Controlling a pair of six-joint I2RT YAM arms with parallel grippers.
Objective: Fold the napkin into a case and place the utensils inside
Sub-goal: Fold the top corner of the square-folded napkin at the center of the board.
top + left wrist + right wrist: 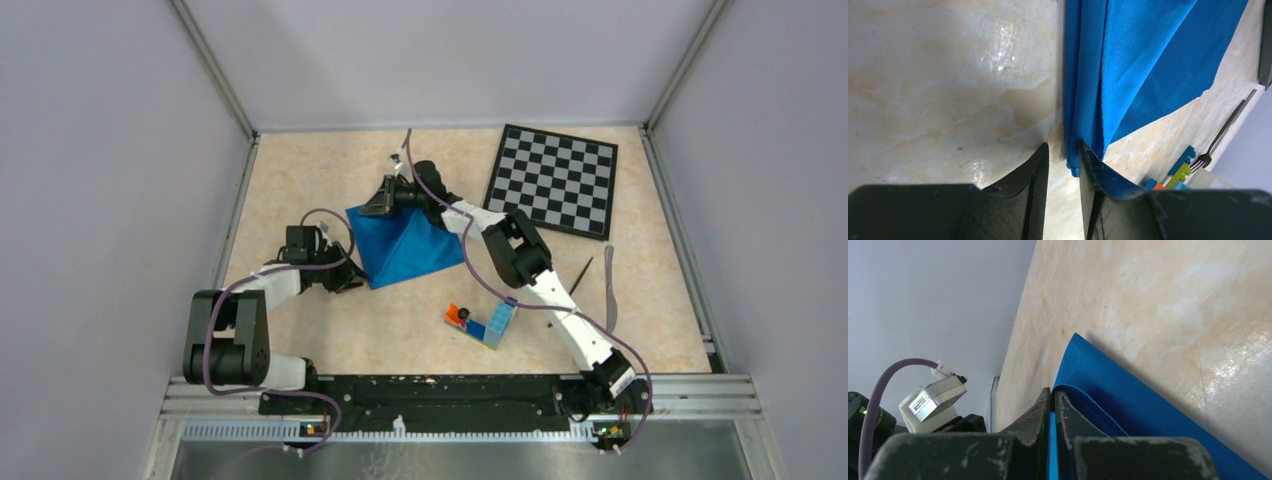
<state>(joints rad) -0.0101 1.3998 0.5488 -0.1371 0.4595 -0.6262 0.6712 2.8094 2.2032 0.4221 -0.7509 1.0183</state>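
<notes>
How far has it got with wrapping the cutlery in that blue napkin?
Early on. The napkin lies in a rough four-sided shape with a loose diagonal fold across it, so a first fold looks under way. In hand: the right pincer is clamped on one corner, and the left pincer is closing on the folded edge. Still to do: finishing the case, then putting in the fork and knife, which lie untouched near the chessboard.

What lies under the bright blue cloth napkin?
Only beige marbled tabletop shows around the bright blue cloth napkin. Its folds hide what is below; the dark fork and silver knife lie apart, uncovered.
</notes>
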